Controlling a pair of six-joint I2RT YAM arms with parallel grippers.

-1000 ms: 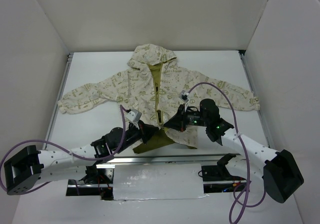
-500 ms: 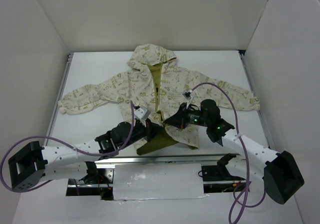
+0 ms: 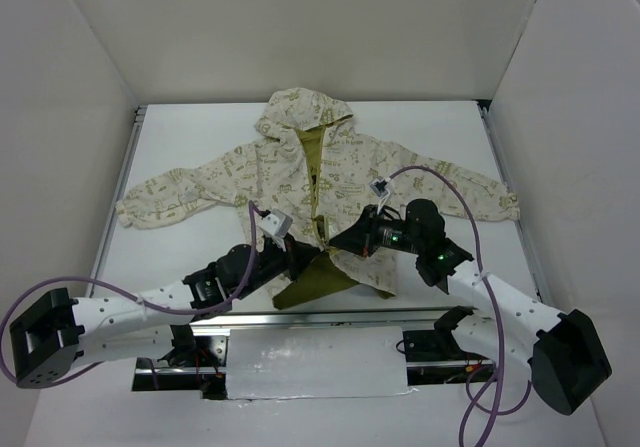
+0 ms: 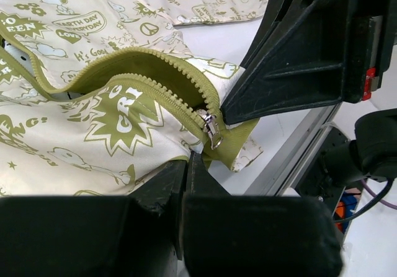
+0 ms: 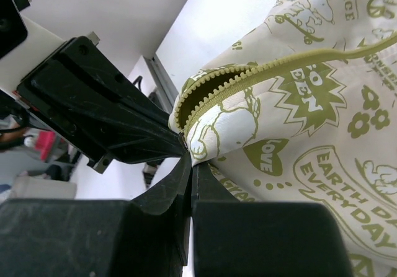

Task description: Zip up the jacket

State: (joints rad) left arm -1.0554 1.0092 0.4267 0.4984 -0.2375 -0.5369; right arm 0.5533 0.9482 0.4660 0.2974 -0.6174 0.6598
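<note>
White table (image 3: 190,132), boxed by white walls (image 3: 300,27) on three sides, carries one jacket (image 3: 270,172) spread front-up, hood toward the far edge, sleeves out left and right, hem bunched near the front edge with olive lining showing.

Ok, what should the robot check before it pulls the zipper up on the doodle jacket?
1. Left gripper shut on the hem of the cream, green-doodled fabric jacket: ok.
2. Right gripper shut on the jacket beside the zipper: ok.
3. Small silver metal slider at the zipper's bottom end: ok.
4. Both olive-green teeth rows seated in the slider: cannot tell.
5. Teeth rows lying straight: not ok, they curve.
</note>
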